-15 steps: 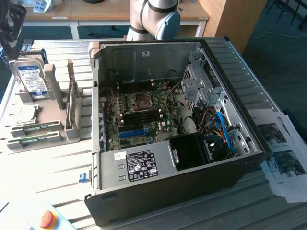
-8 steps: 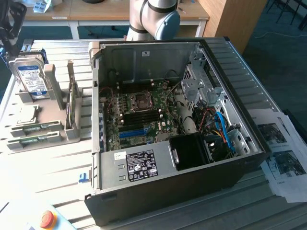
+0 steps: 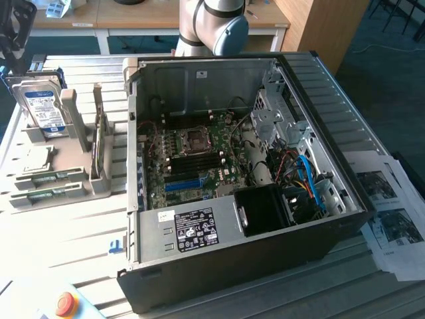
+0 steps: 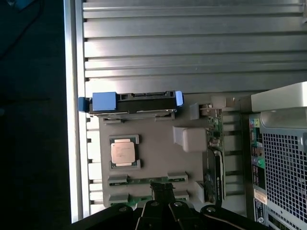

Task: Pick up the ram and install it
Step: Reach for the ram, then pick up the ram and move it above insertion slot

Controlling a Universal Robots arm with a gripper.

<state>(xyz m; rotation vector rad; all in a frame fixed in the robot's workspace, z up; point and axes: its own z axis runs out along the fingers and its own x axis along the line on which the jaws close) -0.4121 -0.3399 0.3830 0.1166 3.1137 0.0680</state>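
**A:** None of the job is showing as done, is it?

**B:** None, I am judging. The ram (image 4: 139,180) is lying in its clips on the grey holder tray (image 4: 153,158), just beside the processor chip (image 4: 123,152), with a second green stick (image 4: 127,197) alongside it. My gripper (image 4: 163,189) is hovering high up, well away from those two sticks, fingers pressed together and gripping nothing.

**A:** And the computer?

**B:** The open case (image 3: 199,229) is sitting just beside the tray, on the exterior view's right of it, with the motherboard (image 3: 199,156) exposed inside. The ram is resting well apart from that board. So I am counting both halves as waiting: the pick, since I am not holding the stick or even touching it, and the fitting into the board.
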